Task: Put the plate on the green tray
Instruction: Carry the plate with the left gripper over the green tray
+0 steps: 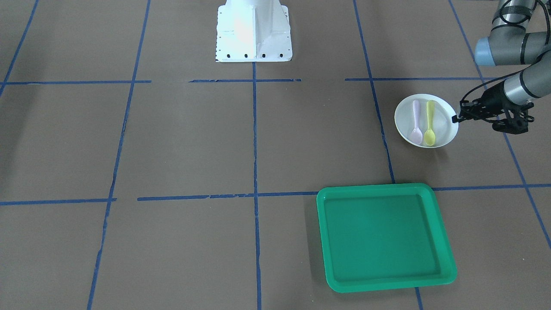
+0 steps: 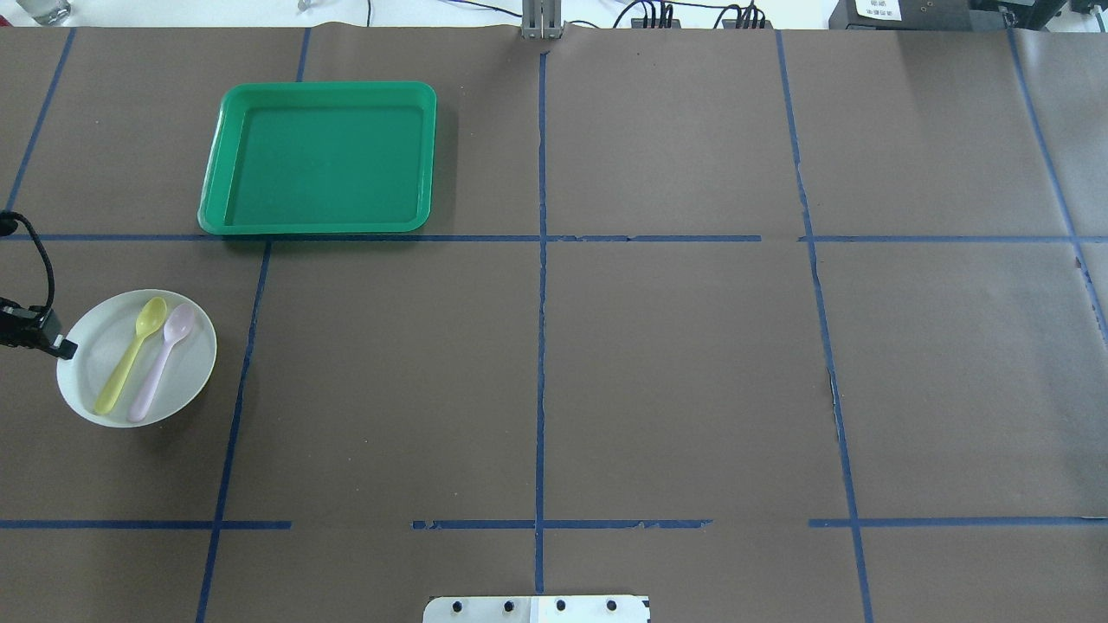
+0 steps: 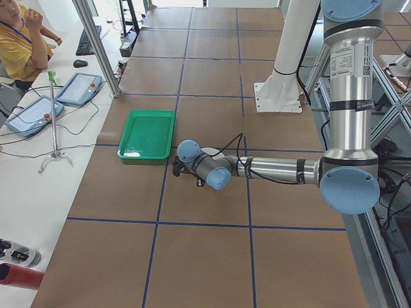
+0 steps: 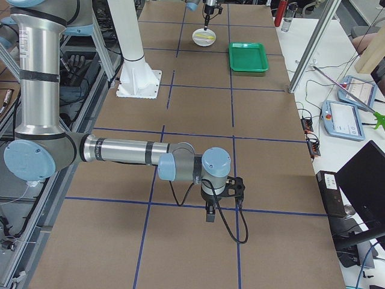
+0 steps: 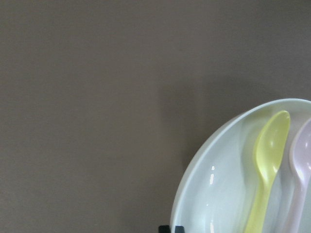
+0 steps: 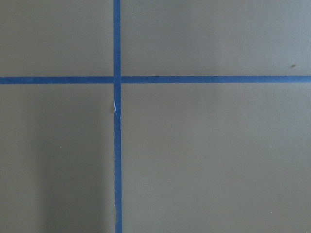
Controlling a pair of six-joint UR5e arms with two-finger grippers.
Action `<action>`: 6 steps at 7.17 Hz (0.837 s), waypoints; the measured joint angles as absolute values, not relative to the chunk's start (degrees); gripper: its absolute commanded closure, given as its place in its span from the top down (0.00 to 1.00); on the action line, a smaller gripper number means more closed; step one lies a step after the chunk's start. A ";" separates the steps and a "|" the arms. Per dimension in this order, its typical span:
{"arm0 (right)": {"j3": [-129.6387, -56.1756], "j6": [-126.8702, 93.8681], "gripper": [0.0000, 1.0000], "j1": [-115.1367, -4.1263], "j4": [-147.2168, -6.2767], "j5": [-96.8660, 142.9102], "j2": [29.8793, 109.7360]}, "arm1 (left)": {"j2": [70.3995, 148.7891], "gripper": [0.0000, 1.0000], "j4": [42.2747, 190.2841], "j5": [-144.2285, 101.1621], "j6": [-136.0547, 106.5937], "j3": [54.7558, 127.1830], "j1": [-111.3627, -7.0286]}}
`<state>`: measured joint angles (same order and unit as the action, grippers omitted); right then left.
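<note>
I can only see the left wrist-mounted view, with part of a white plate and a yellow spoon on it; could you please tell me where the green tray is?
Observer: The large flat rectangular green plastic tray lies apart from the small round white plastic plate, farther from the robot's base and slightly towards the middle of the table.
Operator: Thank you. Where does the arm meet the plate?
Observer: The left gripper is at the plate's rim, on the side away from the table's middle; its jaws are shut on it.
</note>
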<state>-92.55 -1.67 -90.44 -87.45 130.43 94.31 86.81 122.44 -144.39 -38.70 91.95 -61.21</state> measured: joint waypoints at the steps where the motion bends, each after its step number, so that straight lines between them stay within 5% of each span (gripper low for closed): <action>1: -92.55 -1.67 1.00 -90.44 -87.45 130.43 94.30 | 88.68 0.00 122.44 -144.76 -42.00 92.23 -61.31; 6: -92.55 -1.67 1.00 -90.44 -87.45 130.43 94.31 | 106.46 0.00 122.28 -144.81 -63.68 82.22 -63.32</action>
